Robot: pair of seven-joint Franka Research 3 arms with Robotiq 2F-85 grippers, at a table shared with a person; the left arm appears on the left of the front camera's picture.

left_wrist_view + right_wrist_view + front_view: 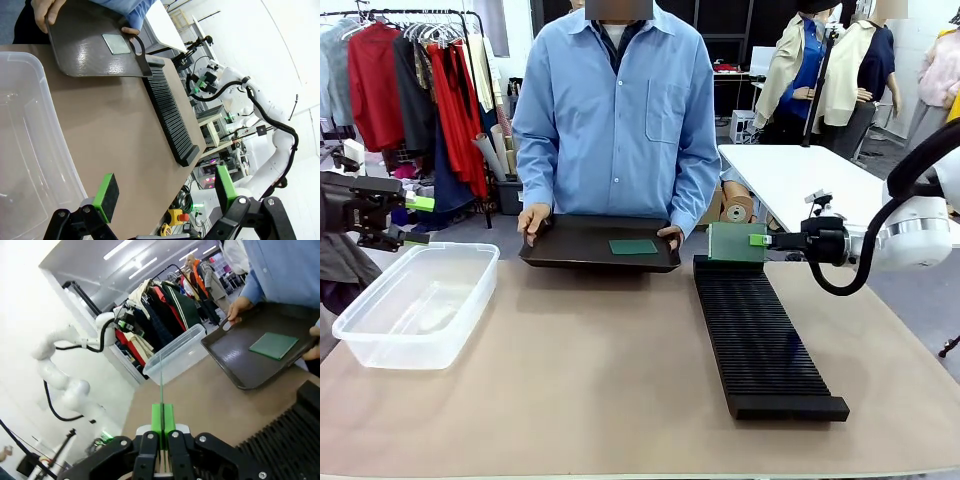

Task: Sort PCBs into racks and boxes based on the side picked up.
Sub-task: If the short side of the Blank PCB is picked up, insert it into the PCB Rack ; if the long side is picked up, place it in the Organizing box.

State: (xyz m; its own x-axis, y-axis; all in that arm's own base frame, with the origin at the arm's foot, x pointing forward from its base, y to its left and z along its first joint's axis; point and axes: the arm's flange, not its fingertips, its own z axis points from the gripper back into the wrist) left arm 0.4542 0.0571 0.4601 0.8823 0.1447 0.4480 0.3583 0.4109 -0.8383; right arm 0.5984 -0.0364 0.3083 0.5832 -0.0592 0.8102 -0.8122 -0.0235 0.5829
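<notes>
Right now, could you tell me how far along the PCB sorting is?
Done: nothing; the rack and tub hold no boards. In hand: the right gripper grips one PCB upright over the rack's far end. Left: slotting it, plus the second PCB on the tray.

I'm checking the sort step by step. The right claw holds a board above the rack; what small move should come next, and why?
Probably ease the right claw straight down, so the PCB slides into a slot of the rack. The board hangs upright, pinched at one edge, over the rack's far end, and apparently is not yet seated in a slot.
</notes>
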